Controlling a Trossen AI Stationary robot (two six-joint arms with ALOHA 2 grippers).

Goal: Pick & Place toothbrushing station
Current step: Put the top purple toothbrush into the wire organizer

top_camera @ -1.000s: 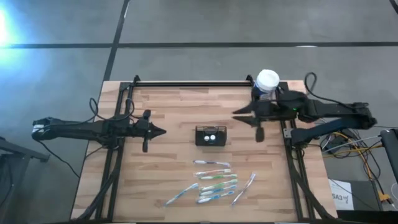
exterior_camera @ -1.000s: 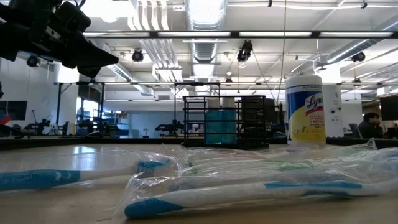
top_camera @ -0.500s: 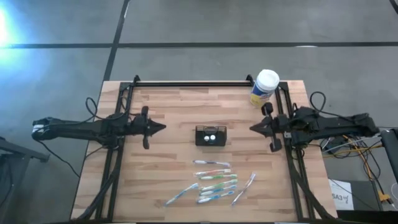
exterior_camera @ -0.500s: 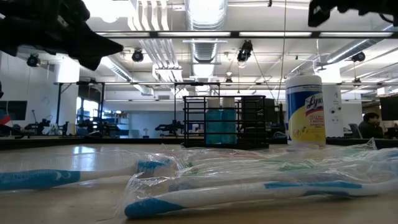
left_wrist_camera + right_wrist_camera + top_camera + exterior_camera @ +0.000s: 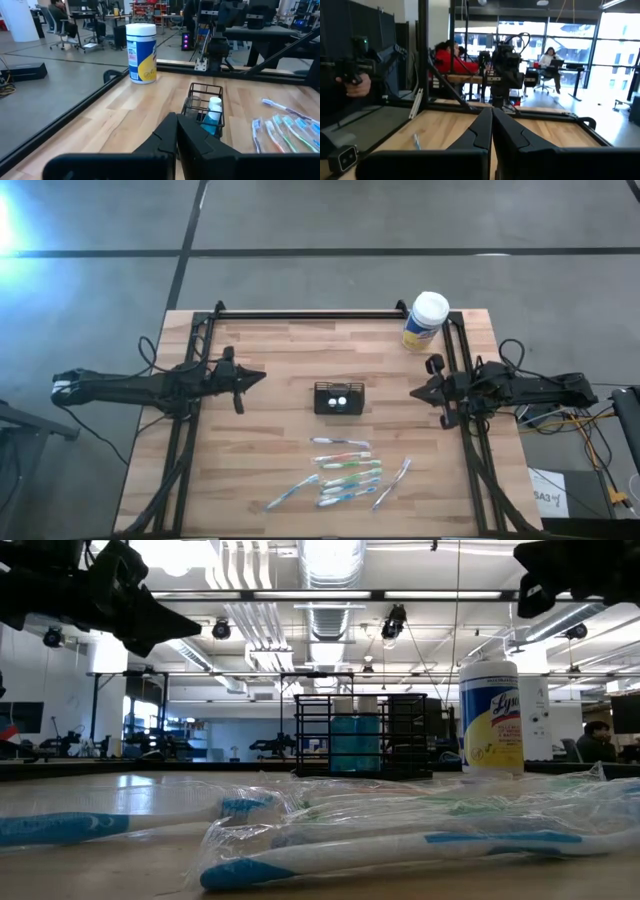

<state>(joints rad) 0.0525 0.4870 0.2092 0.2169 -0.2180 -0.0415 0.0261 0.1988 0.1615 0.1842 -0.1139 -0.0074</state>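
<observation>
The little black wire box [image 5: 339,398] sat in the middle of the table [image 5: 270,450], far from both arms. It looked light and stiff, easiest to grab by its top rim. The left gripper [image 5: 262,376] and right gripper [image 5: 412,392] were both shut and empty.

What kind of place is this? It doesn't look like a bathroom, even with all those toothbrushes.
Most likely a robotics lab or workshop. Two dark robot arms flank a wooden butcher-block table, exposed ducts and strip lights run overhead, and people sit at desks with computers in the open room behind.
</observation>
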